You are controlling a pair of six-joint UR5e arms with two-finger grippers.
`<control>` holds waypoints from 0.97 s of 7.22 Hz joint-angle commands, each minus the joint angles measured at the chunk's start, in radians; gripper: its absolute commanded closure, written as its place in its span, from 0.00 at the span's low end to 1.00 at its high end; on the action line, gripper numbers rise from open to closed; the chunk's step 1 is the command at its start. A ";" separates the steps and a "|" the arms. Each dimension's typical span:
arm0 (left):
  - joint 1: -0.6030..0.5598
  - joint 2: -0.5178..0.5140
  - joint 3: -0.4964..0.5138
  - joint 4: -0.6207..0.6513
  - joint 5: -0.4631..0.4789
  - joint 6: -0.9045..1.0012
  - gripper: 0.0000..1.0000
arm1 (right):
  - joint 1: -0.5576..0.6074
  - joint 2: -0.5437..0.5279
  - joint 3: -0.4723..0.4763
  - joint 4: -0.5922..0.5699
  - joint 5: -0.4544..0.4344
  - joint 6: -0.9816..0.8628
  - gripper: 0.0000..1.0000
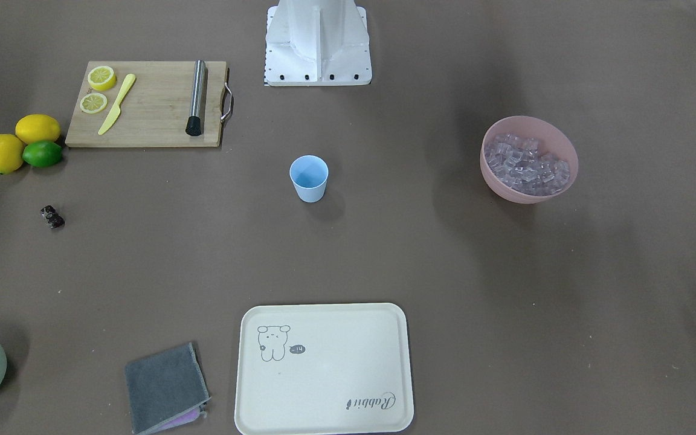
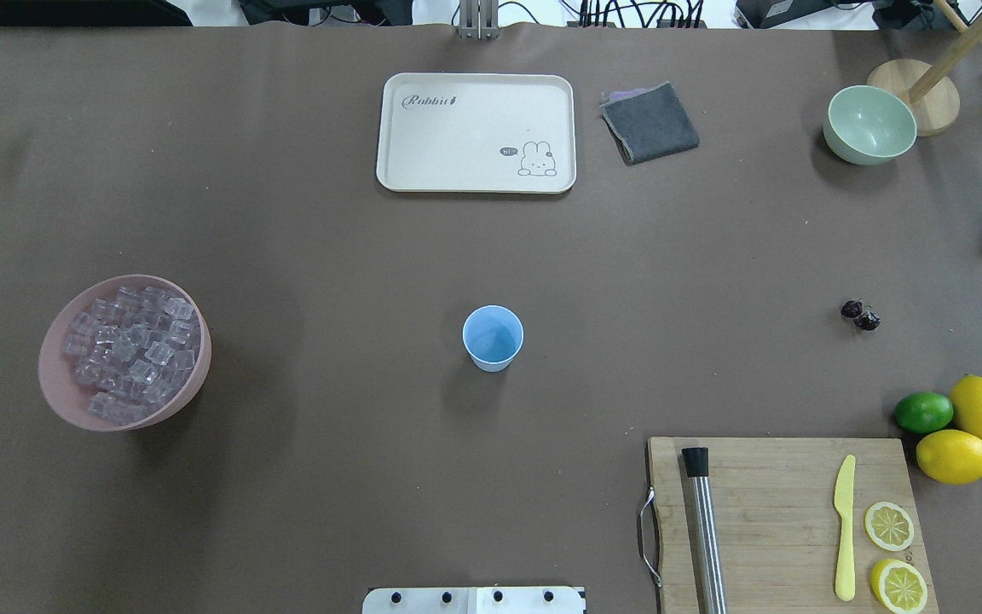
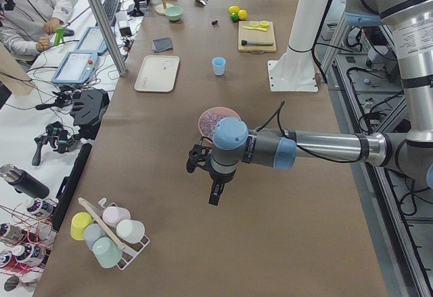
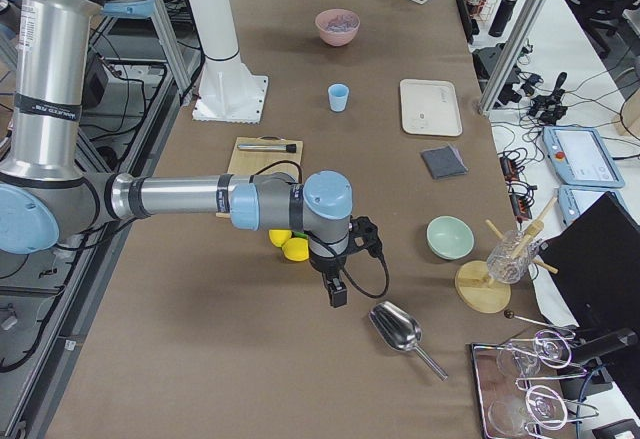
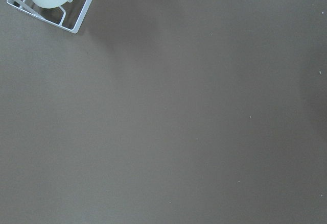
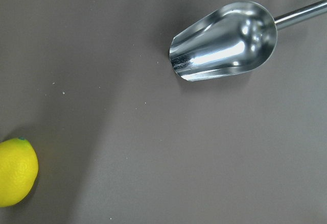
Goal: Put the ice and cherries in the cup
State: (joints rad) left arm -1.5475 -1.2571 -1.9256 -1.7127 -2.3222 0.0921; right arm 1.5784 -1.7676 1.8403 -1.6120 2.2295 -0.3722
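The light blue cup [image 2: 493, 338] stands upright and empty mid-table; it also shows in the front view [image 1: 309, 178]. Clear ice cubes [image 2: 129, 354] fill a pink bowl [image 2: 56, 384] to the robot's left. The dark cherries [image 2: 860, 314] lie on the table to the right, near the lime. My left gripper [image 3: 215, 195] hangs over bare table beyond the pink bowl; I cannot tell whether it is open. My right gripper [image 4: 338, 294] hangs near a metal scoop [image 6: 225, 40]; I cannot tell its state either.
A cutting board [image 2: 781, 512] carries a muddler, a yellow knife and lemon halves. Two lemons [image 2: 981, 409] and a lime [image 2: 923, 412] lie beside it. A cream tray [image 2: 476, 132], grey cloth [image 2: 649, 122] and green bowl [image 2: 870, 124] sit at the far edge. A cup rack [image 3: 108, 233] stands at the left end.
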 commanded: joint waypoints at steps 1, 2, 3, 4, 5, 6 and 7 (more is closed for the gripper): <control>0.000 0.002 0.000 -0.004 0.004 0.004 0.02 | 0.000 -0.003 0.001 0.000 0.010 0.002 0.00; 0.001 0.002 0.004 -0.004 0.009 0.006 0.02 | 0.000 -0.003 -0.001 0.000 0.010 0.004 0.00; 0.003 0.002 0.002 -0.004 0.009 0.006 0.02 | 0.000 -0.003 -0.001 0.000 0.010 0.004 0.00; 0.003 0.002 0.005 -0.017 0.009 0.006 0.02 | 0.000 -0.003 -0.003 0.001 0.013 0.006 0.00; 0.003 0.002 0.008 -0.025 0.009 0.006 0.02 | 0.000 -0.003 -0.003 0.003 0.018 0.004 0.00; 0.003 0.002 0.010 -0.024 0.009 0.006 0.02 | 0.000 -0.004 -0.001 0.004 0.021 0.004 0.00; 0.003 0.002 0.010 -0.024 0.009 0.006 0.02 | 0.000 -0.004 -0.001 0.004 0.024 0.004 0.00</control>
State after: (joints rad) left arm -1.5448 -1.2548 -1.9170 -1.7354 -2.3133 0.0982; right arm 1.5785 -1.7712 1.8385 -1.6085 2.2493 -0.3680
